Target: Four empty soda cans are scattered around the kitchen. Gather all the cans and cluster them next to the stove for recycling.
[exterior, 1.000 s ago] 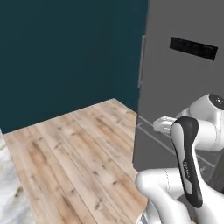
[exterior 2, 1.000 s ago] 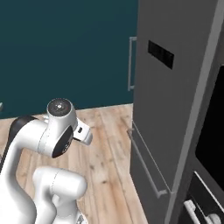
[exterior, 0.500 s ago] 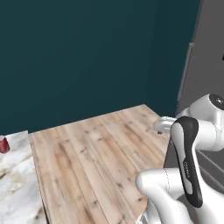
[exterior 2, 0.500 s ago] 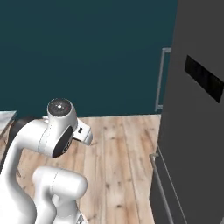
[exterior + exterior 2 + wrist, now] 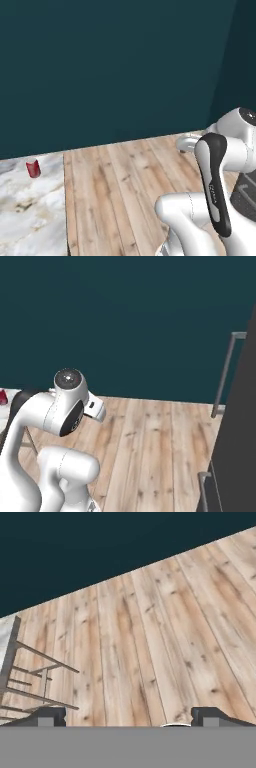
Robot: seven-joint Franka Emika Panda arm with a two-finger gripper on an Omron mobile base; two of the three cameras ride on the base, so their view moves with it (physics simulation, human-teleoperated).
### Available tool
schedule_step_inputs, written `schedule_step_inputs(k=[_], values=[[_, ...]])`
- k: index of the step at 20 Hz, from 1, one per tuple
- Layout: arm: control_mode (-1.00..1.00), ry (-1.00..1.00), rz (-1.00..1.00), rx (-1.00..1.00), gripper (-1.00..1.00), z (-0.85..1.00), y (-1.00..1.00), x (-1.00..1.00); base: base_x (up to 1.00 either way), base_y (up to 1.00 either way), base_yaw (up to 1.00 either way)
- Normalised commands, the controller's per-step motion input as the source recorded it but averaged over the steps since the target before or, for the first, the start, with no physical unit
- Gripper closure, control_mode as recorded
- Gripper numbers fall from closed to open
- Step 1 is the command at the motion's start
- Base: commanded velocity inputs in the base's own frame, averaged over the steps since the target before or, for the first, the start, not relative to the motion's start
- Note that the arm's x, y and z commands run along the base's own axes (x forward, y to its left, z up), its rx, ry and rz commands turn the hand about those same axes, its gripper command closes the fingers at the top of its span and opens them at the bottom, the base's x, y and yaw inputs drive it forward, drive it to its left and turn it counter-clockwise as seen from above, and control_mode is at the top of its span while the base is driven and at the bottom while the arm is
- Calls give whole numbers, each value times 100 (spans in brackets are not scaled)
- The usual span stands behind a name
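One red soda can with a silver top stands upright on a marble counter at the left of the left base view. A sliver of red, likely the same soda can, shows at the left edge of the right base view. My arm is folded close over the base, far from the can. In the hand view my gripper points down at the wooden floor, open, with nothing between its fingertips. The stove is out of view.
A dark teal wall closes off the back. Wooden floor lies between the counter and the base. A tall dark appliance with a long handle stands at the right. A thin metal stool frame stands low on the left.
The base has turned left, so the whole picture has shifted: the tall dark appliance has slid to the right edge and the marble counter with the can has come in at the left. The gripper stays open.
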Motion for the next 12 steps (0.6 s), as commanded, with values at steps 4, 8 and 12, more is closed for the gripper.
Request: schedule_step_inputs(k=[4,8,12], values=[[100,0,0,0,-100,0,0,0,35,-9,39],[100,0,0,0,-100,0,0,0,38,-7,38],[100,0,0,0,-100,0,0,0,42,-10,37]])
